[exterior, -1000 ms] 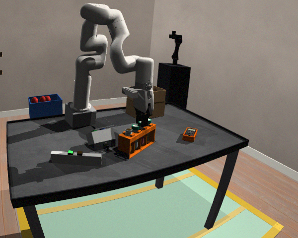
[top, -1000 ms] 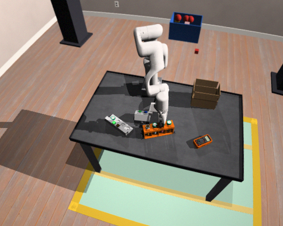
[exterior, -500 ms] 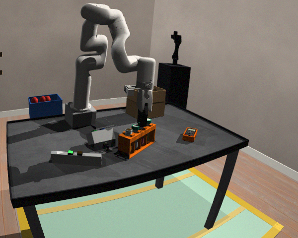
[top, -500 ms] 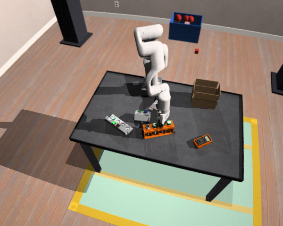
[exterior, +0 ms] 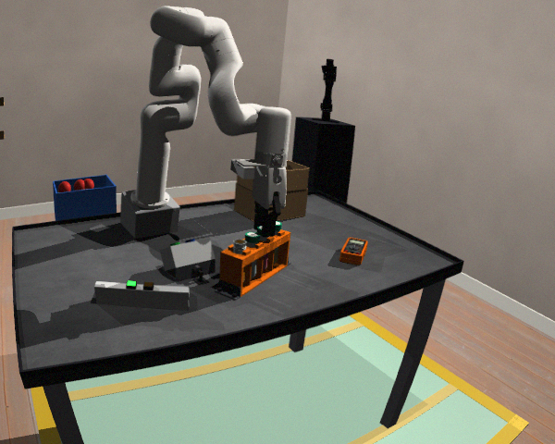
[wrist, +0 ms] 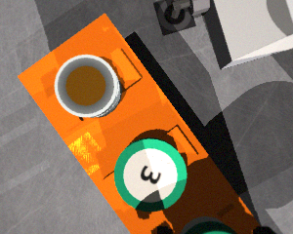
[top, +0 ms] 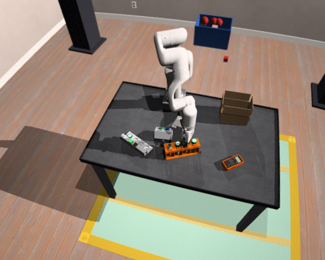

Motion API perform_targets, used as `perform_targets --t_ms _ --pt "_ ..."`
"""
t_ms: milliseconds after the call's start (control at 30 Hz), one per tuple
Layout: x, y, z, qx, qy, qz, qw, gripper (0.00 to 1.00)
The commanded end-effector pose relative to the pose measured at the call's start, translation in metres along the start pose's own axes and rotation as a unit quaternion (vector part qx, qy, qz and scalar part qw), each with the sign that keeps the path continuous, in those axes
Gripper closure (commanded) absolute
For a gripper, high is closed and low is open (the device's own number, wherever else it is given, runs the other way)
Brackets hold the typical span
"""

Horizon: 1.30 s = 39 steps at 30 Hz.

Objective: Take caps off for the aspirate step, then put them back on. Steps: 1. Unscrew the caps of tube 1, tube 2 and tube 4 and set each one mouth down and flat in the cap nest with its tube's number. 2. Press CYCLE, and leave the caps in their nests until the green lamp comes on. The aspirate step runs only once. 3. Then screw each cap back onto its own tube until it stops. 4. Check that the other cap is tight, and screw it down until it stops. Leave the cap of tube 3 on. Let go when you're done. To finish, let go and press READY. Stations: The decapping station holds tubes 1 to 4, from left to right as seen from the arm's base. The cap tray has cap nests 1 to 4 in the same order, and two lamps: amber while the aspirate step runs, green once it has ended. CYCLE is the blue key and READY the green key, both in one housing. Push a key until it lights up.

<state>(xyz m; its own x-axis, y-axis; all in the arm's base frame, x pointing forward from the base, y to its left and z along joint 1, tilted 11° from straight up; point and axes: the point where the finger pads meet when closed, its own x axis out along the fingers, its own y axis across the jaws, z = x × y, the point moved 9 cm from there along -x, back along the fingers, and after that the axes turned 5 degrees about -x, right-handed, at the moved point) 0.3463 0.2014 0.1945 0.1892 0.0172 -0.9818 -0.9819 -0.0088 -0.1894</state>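
Note:
The orange decapping station (top: 181, 149) holds four tubes. Tube 4 (wrist: 87, 86) is open, with no cap. Cap 3 (wrist: 150, 175) sits on its tube. Cap 2 (wrist: 207, 227) sits on tube 2 at the bottom edge of the wrist view, between my fingers. My gripper (top: 186, 141) points straight down over tube 2, with its fingers open and standing just off cap 2. Cap 1 (top: 194, 140) sits on its tube beside the gripper. Cap 4 (top: 129, 135) lies in the far nest of the white cap tray (top: 136, 143). The green lamp (exterior: 131, 283) is lit.
The grey key housing (top: 163, 132), with the green key (top: 160, 128) and the blue key (top: 167, 129), stands close behind the station. An orange multimeter (top: 233, 162) lies to the side. A cardboard box (top: 235, 107) stands at the back of the table.

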Motion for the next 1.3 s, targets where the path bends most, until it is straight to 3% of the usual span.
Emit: perform_targets --t_ms 0,200,267,333,533,767,833,867,900,1167,1200,1267 --pt "-0.0011 -0.0015 -0.0006 -0.139 -0.007 0.001 0.990 0.54" --pt "-0.0011 -0.0014 -0.0005 -0.275 -0.006 0.000 0.961 0.54" --pt "-0.0011 -0.0014 -0.0005 -0.275 -0.006 0.000 0.961 0.54" --pt "-0.0011 -0.0014 -0.0005 -0.356 -0.006 -0.001 0.935 0.54" --pt "-0.0011 -0.0013 -0.0005 -0.470 -0.005 -0.002 0.882 0.54" --pt "-0.0011 -0.0013 -0.0005 -0.601 -0.005 -0.003 0.799 0.54" --pt "-0.0011 -0.0013 -0.0005 -0.601 -0.005 -0.003 0.799 0.54" --pt "-0.0011 -0.0015 -0.0007 -0.642 -0.007 -0.002 0.767 0.54" --pt "-0.0011 -0.0015 -0.0007 -0.651 -0.007 -0.003 0.759 0.54" --pt "-0.0011 -0.0015 -0.0007 -0.651 -0.007 -0.003 0.759 0.54" --pt "-0.0011 -0.0015 -0.0007 -0.651 -0.007 -0.003 0.759 1.00" --pt "-0.0011 -0.0015 -0.0007 -0.651 -0.007 -0.003 0.759 1.00"
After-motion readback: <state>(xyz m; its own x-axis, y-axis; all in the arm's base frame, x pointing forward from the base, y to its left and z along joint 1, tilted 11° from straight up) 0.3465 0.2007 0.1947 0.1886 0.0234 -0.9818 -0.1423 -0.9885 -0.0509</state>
